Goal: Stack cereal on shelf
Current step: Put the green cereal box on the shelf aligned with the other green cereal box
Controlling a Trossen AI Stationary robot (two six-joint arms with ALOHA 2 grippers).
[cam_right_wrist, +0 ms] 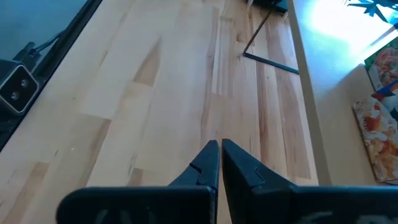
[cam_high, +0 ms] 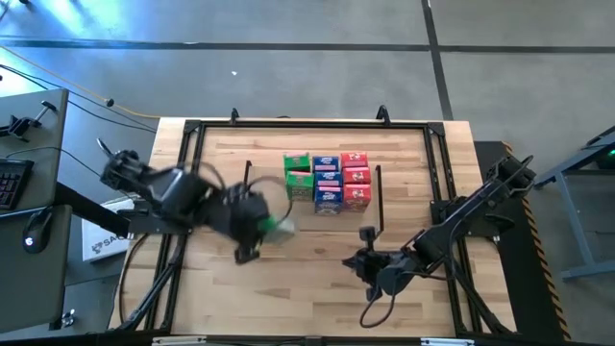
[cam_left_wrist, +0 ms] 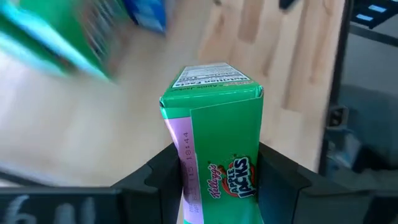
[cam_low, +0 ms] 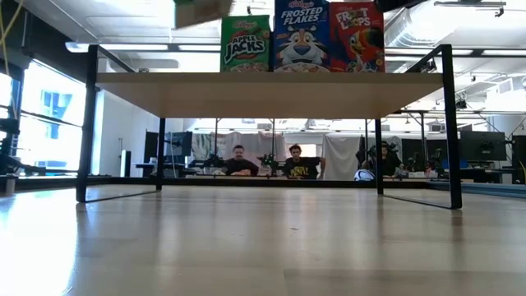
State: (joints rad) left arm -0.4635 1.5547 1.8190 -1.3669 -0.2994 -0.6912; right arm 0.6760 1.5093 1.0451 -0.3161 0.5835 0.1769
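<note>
Left wrist view gives what no other camera does: the left gripper (cam_left_wrist: pixel 214 180) clamped on a green Apple Jacks box (cam_left_wrist: pixel 214 143), one dark finger (cam_left_wrist: pixel 152 180) pressed to each side, the nutrition panel facing the camera. Behind the box, other cereal shows only as green and blue smears.

High view places that gripper (cam_high: pixel 258 223) just off the shelf's (cam_high: pixel 375 207) front left side, near the stacked cereal, with the green box (cam_high: pixel 280 226) showing as a blurred patch. On the shelf stand green boxes (cam_high: pixel 298 175), blue boxes (cam_high: pixel 328 183) and red boxes (cam_high: pixel 356 181) in three touching columns; how many are piled in each column cannot be counted from above.

Low view reads the fronts the overhead camera misses: Apple Jacks (cam_low: pixel 245 45), Frosted Flakes (cam_low: pixel 301 37) and Froot Loops (cam_low: pixel 357 37) side by side on the shelf top (cam_low: pixel 263 86), their upper parts in view. A blurred box corner (cam_low: pixel 201 10) hangs just beside the Apple Jacks. Beyond the shelf, people sit at a desk (cam_low: pixel 267 164).

Right wrist view shows the right gripper (cam_right_wrist: pixel 220 160) with fingers together over bare wood, in front of the shelf's right end.
</note>
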